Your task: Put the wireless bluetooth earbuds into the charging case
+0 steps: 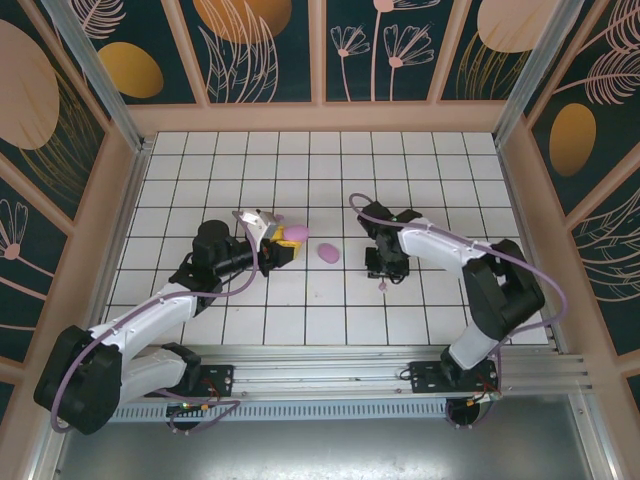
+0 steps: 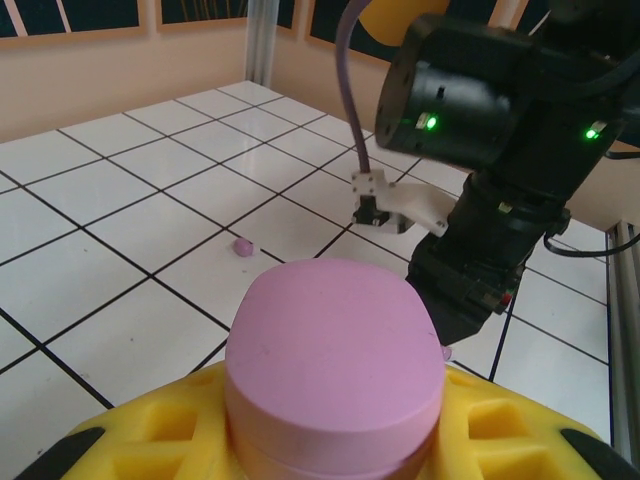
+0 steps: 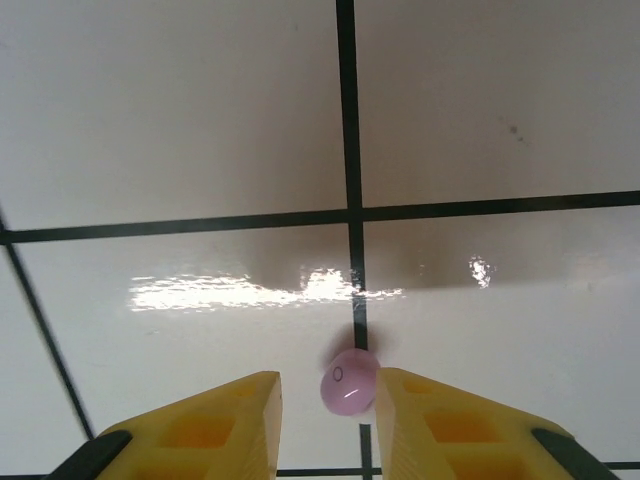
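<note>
An earbud [image 3: 348, 382] is seen between the slightly parted fingers of the right gripper [image 3: 328, 388], touched on one side only and not clamped. Judged light, hard and slippery, it is best pinched across its rounded body. The case [image 2: 335, 340] is clamped in the left gripper [image 2: 335, 425], whose camera also shows a second bud [image 2: 242, 245] on the tiles.

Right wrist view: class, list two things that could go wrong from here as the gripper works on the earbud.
1. The earbud lies off-centre, against one finger of the right gripper; closing may flick it away instead of pinching it.
2. The case in the left gripper looks shut, so the earbud may have nowhere to go.
</note>
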Robot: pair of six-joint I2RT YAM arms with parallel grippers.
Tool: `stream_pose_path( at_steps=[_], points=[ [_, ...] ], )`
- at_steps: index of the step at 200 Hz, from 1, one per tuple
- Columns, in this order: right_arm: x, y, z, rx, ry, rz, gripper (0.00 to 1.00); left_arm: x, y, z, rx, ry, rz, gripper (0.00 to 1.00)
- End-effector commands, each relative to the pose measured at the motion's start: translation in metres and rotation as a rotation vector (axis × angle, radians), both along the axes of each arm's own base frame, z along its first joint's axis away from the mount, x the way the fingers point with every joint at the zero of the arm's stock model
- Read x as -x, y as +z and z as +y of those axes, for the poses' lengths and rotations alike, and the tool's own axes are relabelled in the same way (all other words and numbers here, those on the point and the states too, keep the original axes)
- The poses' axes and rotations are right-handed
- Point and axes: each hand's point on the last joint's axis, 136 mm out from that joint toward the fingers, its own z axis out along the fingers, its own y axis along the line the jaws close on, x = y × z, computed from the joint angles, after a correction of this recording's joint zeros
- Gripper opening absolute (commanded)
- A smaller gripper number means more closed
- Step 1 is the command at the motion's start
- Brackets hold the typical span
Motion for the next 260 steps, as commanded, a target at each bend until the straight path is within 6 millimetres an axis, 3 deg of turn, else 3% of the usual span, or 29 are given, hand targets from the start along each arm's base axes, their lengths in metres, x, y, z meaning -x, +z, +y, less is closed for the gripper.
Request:
stream_pose_path(
  at_steps=[1, 152, 198, 230, 260],
  points=[
    [0.008, 0.001, -0.011, 0.098, 0.040, 0.044, 0.30, 0.004, 0.002, 0.001, -0.003, -0.002, -0.022, 0.00],
    [0.017, -0.023, -0.007, 0.143, 0.064, 0.104, 0.26, 0.002, -0.001, 0.001, -0.012, -0.002, -0.020, 0.00],
    [0.019, -0.028, -0.006, 0.142, 0.066, 0.112, 0.20, 0.003, -0.002, 0.002, -0.017, -0.003, -0.020, 0.00],
    [0.012, -0.011, 0.000, 0.103, 0.059, 0.063, 0.14, 0.003, 0.001, 0.002, -0.016, -0.003, -0.029, 0.00],
    [0.000, 0.037, 0.020, -0.026, 0.044, -0.066, 0.10, 0.006, 0.009, -0.002, -0.005, -0.031, -0.052, 0.00]
  ],
)
